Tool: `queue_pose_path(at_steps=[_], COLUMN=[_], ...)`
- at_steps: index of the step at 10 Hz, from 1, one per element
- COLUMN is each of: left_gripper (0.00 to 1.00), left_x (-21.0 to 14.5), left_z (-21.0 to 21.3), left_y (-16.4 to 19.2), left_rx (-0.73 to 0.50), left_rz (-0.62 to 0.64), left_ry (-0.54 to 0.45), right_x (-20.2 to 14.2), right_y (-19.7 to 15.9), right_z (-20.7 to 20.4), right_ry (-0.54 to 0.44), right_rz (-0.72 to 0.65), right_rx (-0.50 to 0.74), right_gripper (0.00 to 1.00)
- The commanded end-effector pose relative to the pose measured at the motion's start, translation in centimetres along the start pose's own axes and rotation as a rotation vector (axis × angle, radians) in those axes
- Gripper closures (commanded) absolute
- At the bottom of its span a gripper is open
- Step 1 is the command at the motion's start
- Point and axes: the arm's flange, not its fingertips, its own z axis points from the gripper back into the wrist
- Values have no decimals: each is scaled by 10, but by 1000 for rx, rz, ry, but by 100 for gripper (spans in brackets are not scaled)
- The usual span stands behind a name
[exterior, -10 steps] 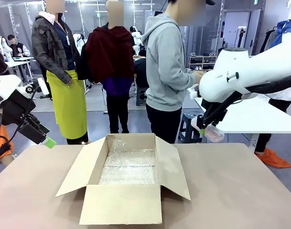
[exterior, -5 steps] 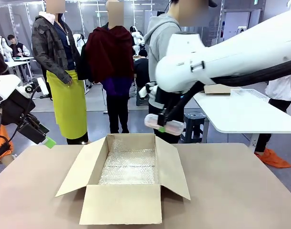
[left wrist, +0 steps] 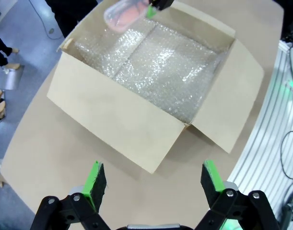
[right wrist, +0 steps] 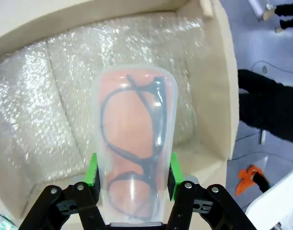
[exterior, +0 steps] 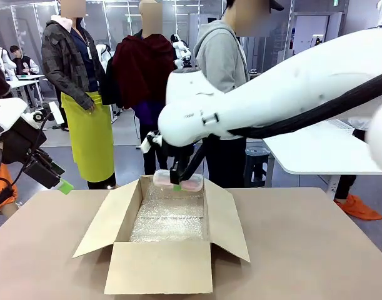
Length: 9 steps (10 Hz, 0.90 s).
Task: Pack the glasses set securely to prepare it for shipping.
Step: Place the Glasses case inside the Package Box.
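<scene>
Right wrist view — right claw (right wrist: 133,173) grips the pink case (right wrist: 134,139) over the cardboard box (right wrist: 219,72) — left claw (left wrist: 151,175) spread wide.

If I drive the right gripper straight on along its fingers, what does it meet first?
Probably the bubble wrap lining the cardboard box; the pink glasses case the right gripper holds would land first. Depth unclear.

The case (right wrist: 133,120) is see-through pink, black frames (right wrist: 155,139) inside. Plain tan box (exterior: 158,267), shiny clear bubble wrap (exterior: 169,220) lining.
</scene>
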Motion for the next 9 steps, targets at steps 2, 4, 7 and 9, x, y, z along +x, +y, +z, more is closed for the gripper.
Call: queue_pose_path(at_steps=[2, 4, 7, 9], left_gripper=[0, 0, 0, 0], left_x=[0, 0, 0, 0], left_z=[2, 2, 2, 2], left_y=[-1, -1, -1, -1], left_rx=[-10, -10, -10, -10], left_rz=[8, 8, 8, 8], left_ry=[-10, -10, -10, -10], right_x=[40, 45, 39, 35], right_y=[-16, -24, -33, -38], right_z=[-36, -60, -93, -111], right_ry=[61, 78, 106, 107], right_rz=[50, 38, 13, -9], right_rx=[2, 30, 61, 89], right_gripper=[63, 63, 63, 63])
